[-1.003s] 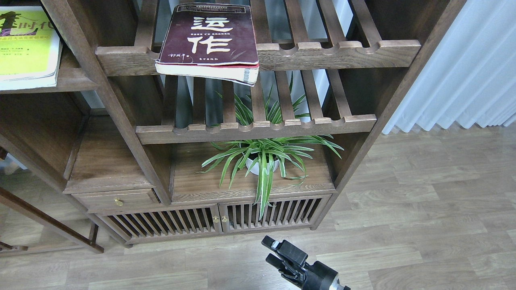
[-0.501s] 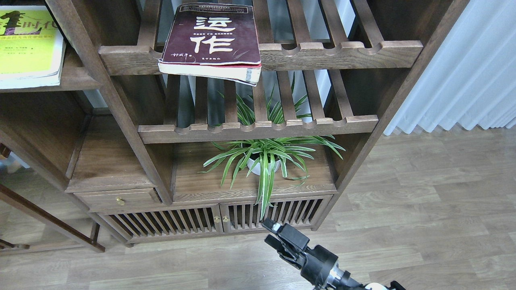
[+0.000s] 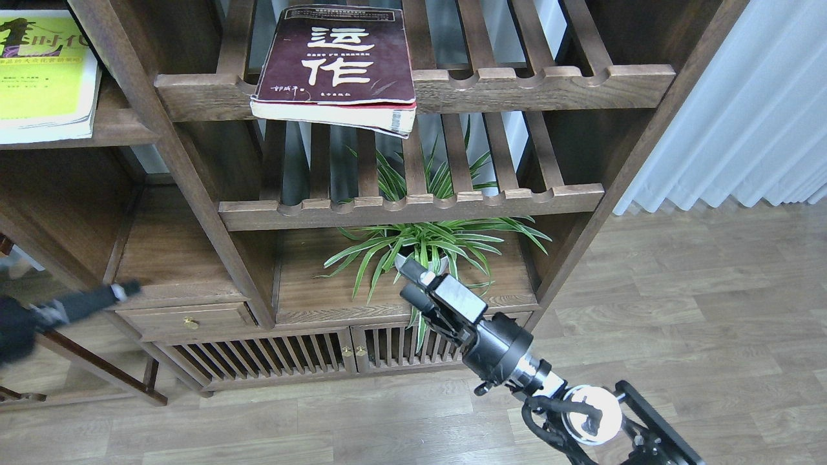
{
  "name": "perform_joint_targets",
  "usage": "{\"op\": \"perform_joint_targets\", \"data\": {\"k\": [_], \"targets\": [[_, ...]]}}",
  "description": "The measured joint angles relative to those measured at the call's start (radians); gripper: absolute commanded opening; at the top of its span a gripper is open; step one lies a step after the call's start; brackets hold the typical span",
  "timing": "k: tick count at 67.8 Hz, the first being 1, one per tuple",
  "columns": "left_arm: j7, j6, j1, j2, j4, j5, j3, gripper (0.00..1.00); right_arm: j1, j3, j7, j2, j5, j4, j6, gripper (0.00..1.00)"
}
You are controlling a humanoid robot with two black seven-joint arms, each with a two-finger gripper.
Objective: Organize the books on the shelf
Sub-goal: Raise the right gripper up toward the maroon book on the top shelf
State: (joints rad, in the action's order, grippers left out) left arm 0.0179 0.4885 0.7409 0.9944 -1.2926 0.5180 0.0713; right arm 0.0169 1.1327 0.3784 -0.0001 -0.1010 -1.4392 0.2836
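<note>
Across the left and middle of the view stands the tall dark-brown wooden bookcase [image 3: 194, 194], with slatted racks and scalloped front rails in its middle bay. On the upper slatted rack [image 3: 543, 87] lies the thick maroon paperback with big white Chinese characters [image 3: 339, 61], flat, cover up, its near edge overhanging the rail. At far left, the yellow-green paperback with a white border [image 3: 42, 74] lies flat on the solid dark-brown shelf board [image 3: 119, 123]. We see no third book. A green-and-white striped potted plant [image 3: 426, 252] sits in the lower bay.

We judge the maroon book fairly heavy and floppy, its pages fanning at the near right corner; the overhanging edge near the spine looks the soundest hold.

Our right gripper [image 3: 408, 281] is in front of the plant; its jaws stand slightly parted, holding nothing. Our left gripper [image 3: 123, 289] shows blurred at lower left; we cannot tell its jaws' state.

Against the frame a second earlier, the right arm has risen from the floor edge to plant height, and the left arm has newly entered. Both books lie unchanged.
</note>
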Motion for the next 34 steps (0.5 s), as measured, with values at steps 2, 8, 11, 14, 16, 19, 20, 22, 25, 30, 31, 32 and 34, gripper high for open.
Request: {"op": "perform_joint_targets", "data": {"k": [2, 8, 11, 14, 16, 19, 20, 22, 25, 30, 31, 32, 34], "targets": [[-0.002, 0.0, -0.039, -0.035, 0.019, 0.001, -0.042, 1.0, -0.007, 0.0, -0.004, 0.0, 0.005, -0.009, -0.013, 1.0], [-0.009, 0.0, -0.143, -0.128, 0.069, -0.002, -0.159, 1.0, -0.031, 0.001, -0.012, 0.0, 0.012, -0.034, -0.056, 1.0], [-0.012, 0.0, -0.195, -0.179, 0.097, -0.01, -0.215, 1.0, -0.046, 0.001, -0.018, 0.0, 0.014, -0.048, -0.08, 1.0], [-0.014, 0.0, -0.253, -0.245, 0.134, -0.028, -0.268, 1.0, -0.077, 0.001, -0.028, 0.0, 0.016, -0.07, -0.125, 1.0], [-0.014, 0.0, -0.263, -0.26, 0.143, -0.035, -0.277, 1.0, -0.084, 0.001, -0.031, 0.0, 0.017, -0.074, -0.136, 1.0], [-0.014, 0.0, -0.286, -0.286, 0.162, -0.05, -0.292, 1.0, -0.107, 0.001, -0.037, 0.0, 0.018, -0.085, -0.165, 1.0], [-0.014, 0.0, -0.295, -0.296, 0.168, -0.056, -0.294, 1.0, -0.113, 0.001, -0.039, 0.0, 0.019, -0.087, -0.172, 1.0], [-0.014, 0.0, -0.309, -0.312, 0.177, -0.064, -0.295, 1.0, -0.129, 0.001, -0.043, 0.0, 0.021, -0.093, -0.188, 1.0], [-0.014, 0.0, -0.327, -0.333, 0.189, -0.075, -0.303, 1.0, -0.159, 0.001, -0.049, 0.0, 0.026, -0.101, -0.216, 1.0], [-0.014, 0.0, -0.347, -0.352, 0.199, -0.082, -0.306, 1.0, -0.205, 0.001, -0.058, 0.0, 0.03, -0.114, -0.252, 0.99], [-0.014, 0.0, -0.351, -0.354, 0.201, -0.083, -0.307, 1.0, -0.215, 0.001, -0.06, 0.0, 0.031, -0.117, -0.261, 1.0], [-0.014, 0.0, -0.353, -0.356, 0.202, -0.084, -0.307, 1.0, -0.225, 0.001, -0.062, 0.0, 0.031, -0.12, -0.27, 1.0], [-0.014, 0.0, -0.358, -0.359, 0.205, -0.084, -0.308, 1.0, -0.246, 0.001, -0.065, 0.0, 0.031, -0.127, -0.287, 1.0]]}}
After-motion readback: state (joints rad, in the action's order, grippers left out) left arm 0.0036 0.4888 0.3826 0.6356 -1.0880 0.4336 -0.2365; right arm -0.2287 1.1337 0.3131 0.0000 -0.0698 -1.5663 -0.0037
